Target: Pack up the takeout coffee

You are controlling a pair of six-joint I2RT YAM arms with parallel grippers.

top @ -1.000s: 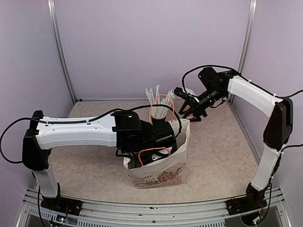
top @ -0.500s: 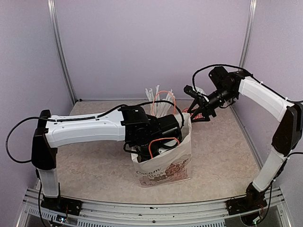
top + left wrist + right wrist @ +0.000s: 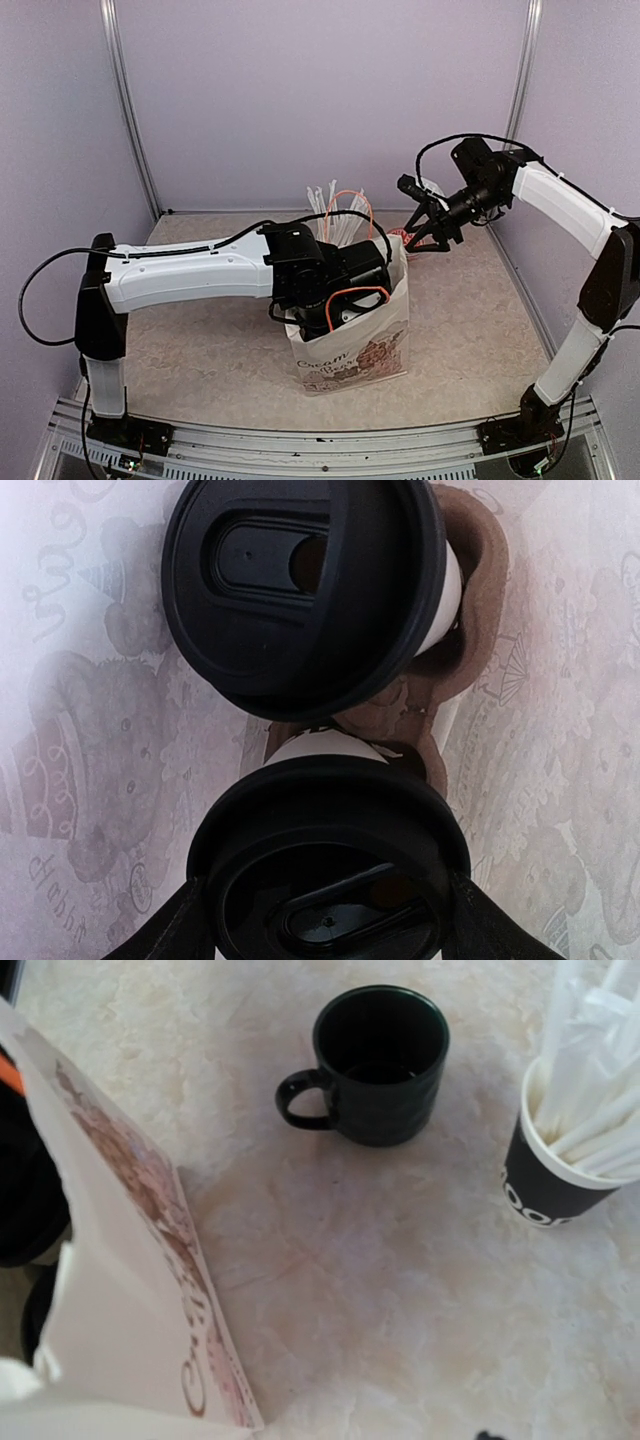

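Found the left pincer down inside the printed paper bag, fingers set against opposite sides of the black lid on the nearer white paper cup; judged it pinching that cup at lid height rather than standing free. Saw the second lidded cup just beyond the fingertips, touching or all but touching the first, with a brown cardboard carrier curling round both. Made out bag wall with bear drawings on every side of the pincer, so placed both coffees well within the bag. Looked outward to the right pincer, hanging at the bag's far upper corner, across the bag mouth from the left wrist. Judged it partly spread and not holding the bag's rim, though with none of its fingers shown by its own camera. Noted, below and ahead of that pincer, bare table, a squat black mug with its handle, and a black cup of white straws, both outside the bag and apart from it. Judged the packing nearly finished: lids on, both cups in the carrier, carrier in the bag. Reckoned as left only letting go of the nearer cup and drawing the left arm up out of the bag mouth. Could not confirm the cups settled on the bag's floor
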